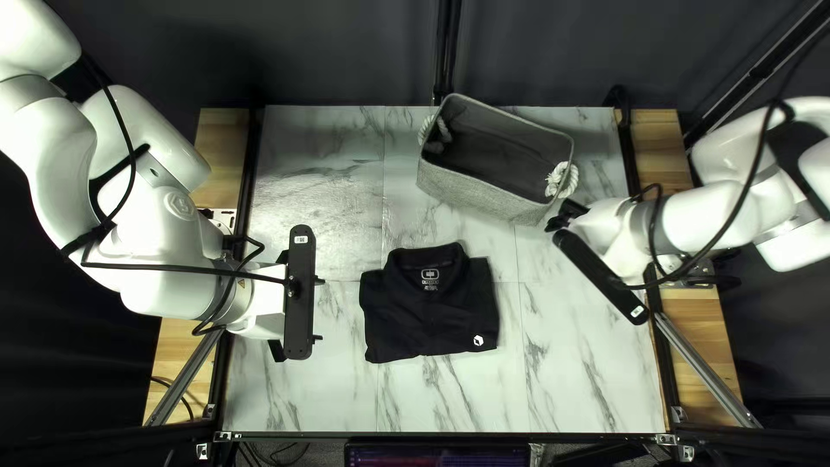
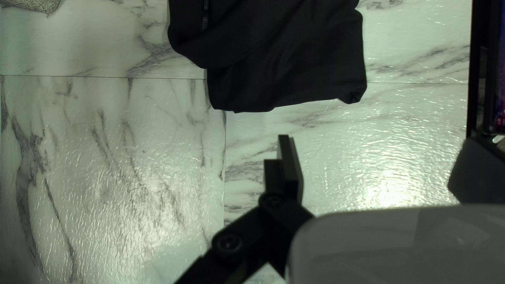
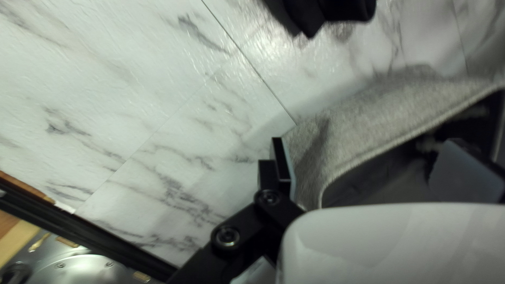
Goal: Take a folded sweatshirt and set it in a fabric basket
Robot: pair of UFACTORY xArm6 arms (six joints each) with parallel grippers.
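We seem to be in a robotics lab. Our white left arm (image 1: 169, 238) and right arm (image 1: 705, 218) flank the table (image 1: 320, 177), a dark curtain (image 1: 346, 52) hangs behind it, and a screen (image 1: 432, 456) shows beyond its near edge.

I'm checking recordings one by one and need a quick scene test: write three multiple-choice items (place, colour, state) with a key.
1. Where is the basket?
A) On top of the folded garment
B) Nearer the table's far edge than the garment
C) At the table's near edge

2. What colour are the basket's rope handles?
A) White
B) Red
C) Blue

3. How is the left gripper?
A) Shut on the garment
B) Shut on the basket
C) Open

1: B, the top left view shows it beyond the garment.
2: A, pale rope shows at both ends.
3: C, its jaws stand apart, the garment ahead of them.
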